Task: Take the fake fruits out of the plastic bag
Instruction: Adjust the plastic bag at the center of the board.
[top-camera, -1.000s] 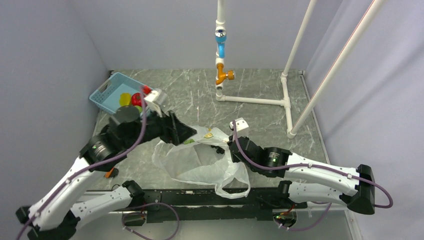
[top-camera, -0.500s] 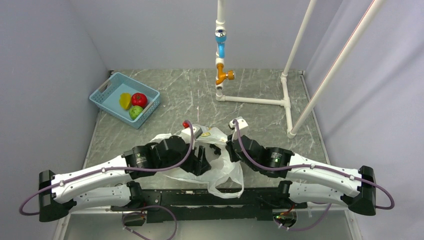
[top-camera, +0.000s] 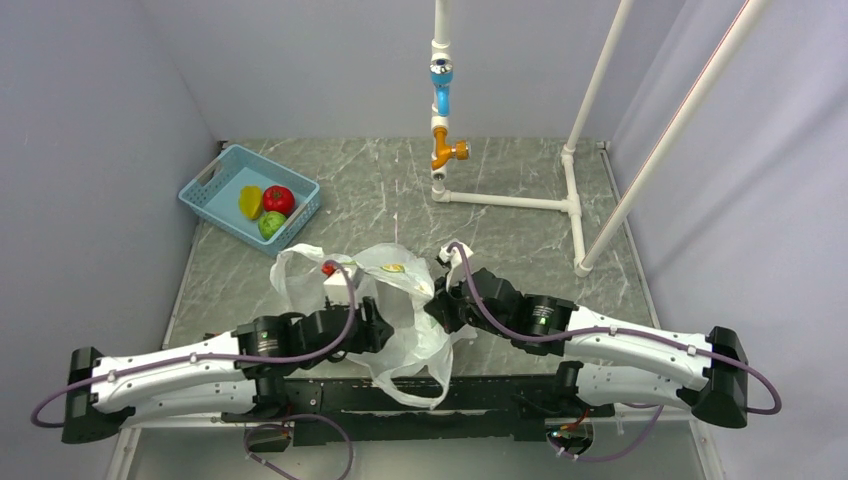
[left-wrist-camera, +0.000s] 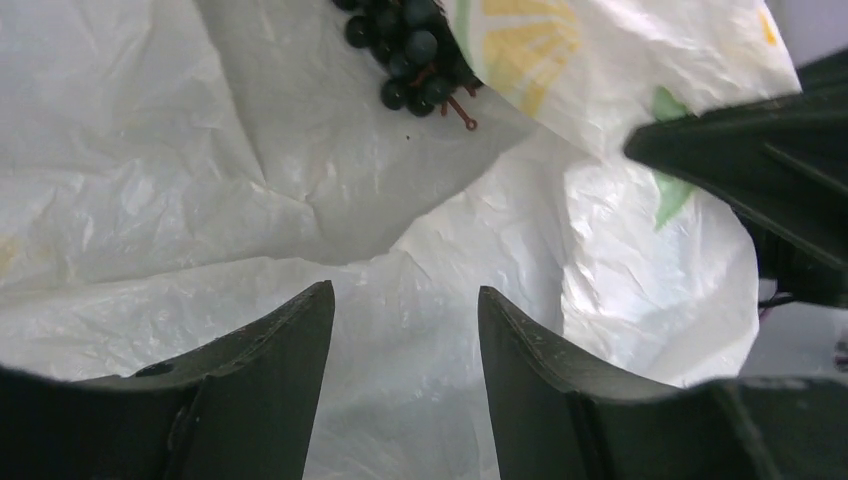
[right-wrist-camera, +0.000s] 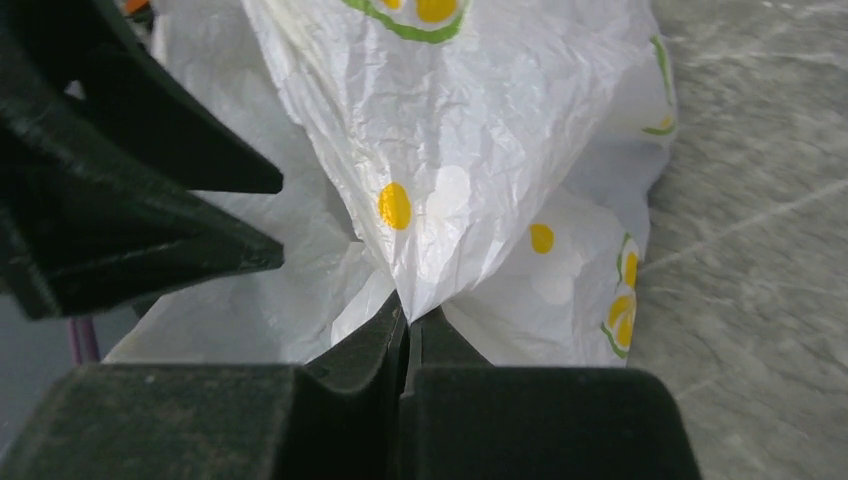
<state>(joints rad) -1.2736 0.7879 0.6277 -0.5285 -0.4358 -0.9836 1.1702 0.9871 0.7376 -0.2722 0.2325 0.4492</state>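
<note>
Grey marbled table (top-camera: 520, 215): your plastic bag (top-camera: 405, 310) sits near the front edge, right end effector (right-wrist-camera: 408, 325) pinched on its film. Your left end effector (left-wrist-camera: 405, 292) stands with jaws apart inside the bag (dark purple bunch (left-wrist-camera: 410, 50) just ahead). Red fruit (top-camera: 279, 199), yellow fruit (top-camera: 249, 201) and green fruit (top-camera: 270, 225) lie in the blue basket (top-camera: 205, 180).

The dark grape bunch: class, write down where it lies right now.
In the left wrist view, the grape bunch sits at the top centre, among the folds of the plastic bag, just ahead of the open left hand.

Left claw (left-wrist-camera: 405, 293) — come down from above, now in plastic bag (left-wrist-camera: 200, 150), narrower
</note>
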